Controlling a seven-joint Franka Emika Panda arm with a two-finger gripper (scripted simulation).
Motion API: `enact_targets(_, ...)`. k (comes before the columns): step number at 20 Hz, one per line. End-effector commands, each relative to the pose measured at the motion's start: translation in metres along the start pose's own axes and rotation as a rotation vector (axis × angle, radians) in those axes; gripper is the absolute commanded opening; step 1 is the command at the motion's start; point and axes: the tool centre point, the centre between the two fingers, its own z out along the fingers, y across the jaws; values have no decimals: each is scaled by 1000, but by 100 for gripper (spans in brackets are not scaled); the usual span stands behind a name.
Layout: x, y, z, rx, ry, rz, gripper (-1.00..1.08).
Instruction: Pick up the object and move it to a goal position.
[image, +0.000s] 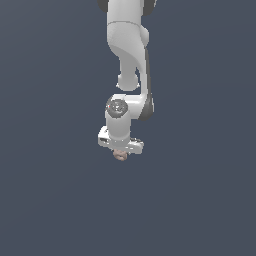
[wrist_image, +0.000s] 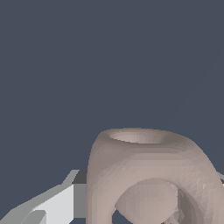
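In the exterior view the white arm hangs down from the top of the picture, and its gripper (image: 120, 153) points down at the dark floor. The pinkish-tan knobbly ring-like object (image: 120, 156) pokes out just below the white hand, narrower than the hand. In the wrist view the object (wrist_image: 131, 166) is very close and fills the lower part of the picture, with its hole facing the camera. One grey-white finger (wrist_image: 54, 204) presses against its side. The other finger barely shows at the picture's edge. The gripper is shut on the object.
A plain dark blue-grey surface (image: 50, 200) lies all around the arm. No other objects, containers or edges show in either view.
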Motion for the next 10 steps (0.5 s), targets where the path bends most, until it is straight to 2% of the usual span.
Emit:
enact_targets(1, 2, 1, -2, 0, 4, 2, -100)
enact_targets(6, 20, 7, -28, 4, 48, 23, -100)
enact_targets(10, 47, 18, -71, 9, 119, 57, -100)
